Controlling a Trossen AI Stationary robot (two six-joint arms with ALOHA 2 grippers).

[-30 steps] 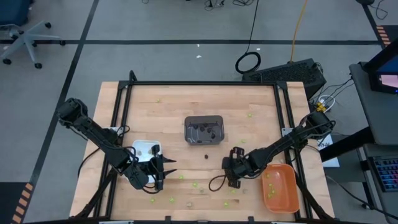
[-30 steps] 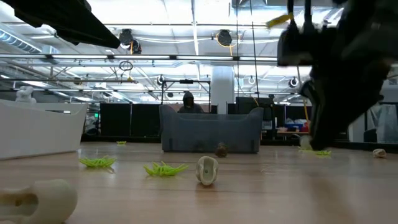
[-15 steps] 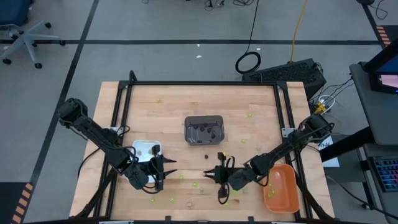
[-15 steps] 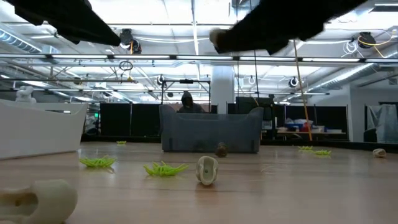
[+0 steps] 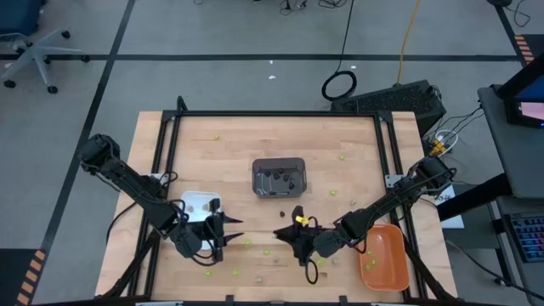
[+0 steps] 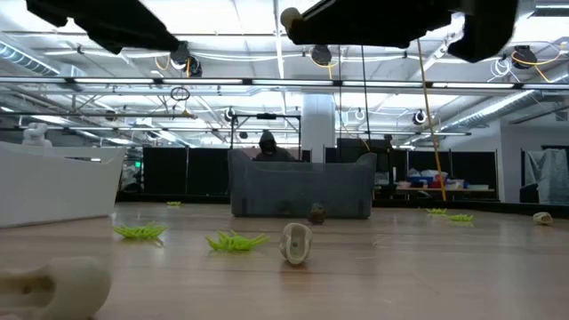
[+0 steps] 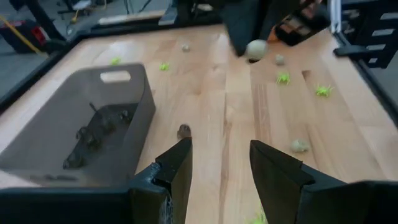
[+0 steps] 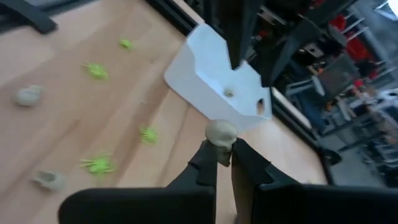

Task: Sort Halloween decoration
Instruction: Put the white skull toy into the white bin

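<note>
**Right Arm Swung Inward With a Tan Trinket Pinched at Its Tips**

Swung away from the orange tray since a second ago, the right gripper is now held above the middle of the bench's near half, pointing toward the left arm. It is clamped on one pale tan trinket, held at the very fingertips clear of the wood. The left gripper is parked just beside the white tray, its fingers parted and nothing between them.

The trinkets are judged to be very light, small and rigid. The rounded tan ones are likely to roll or squirt out of a hard pinch, so a centred grip across the widest part is advised. The lime-green pieces look leggy and flat; it is judged that they would be best taken across the body, not by a leg, since thin legs may flex or slip.

A full tally cannot be made, as the pieces are tiny in the overhead view. In the left wrist view, several dark pieces are seen inside the grey tray and one dark piece on the bench beside it; five green ones and three loose tan ones are countable, plus the tan one in the grip. Some yellowish-green specks lie in the orange tray; their number cannot be told.
</note>
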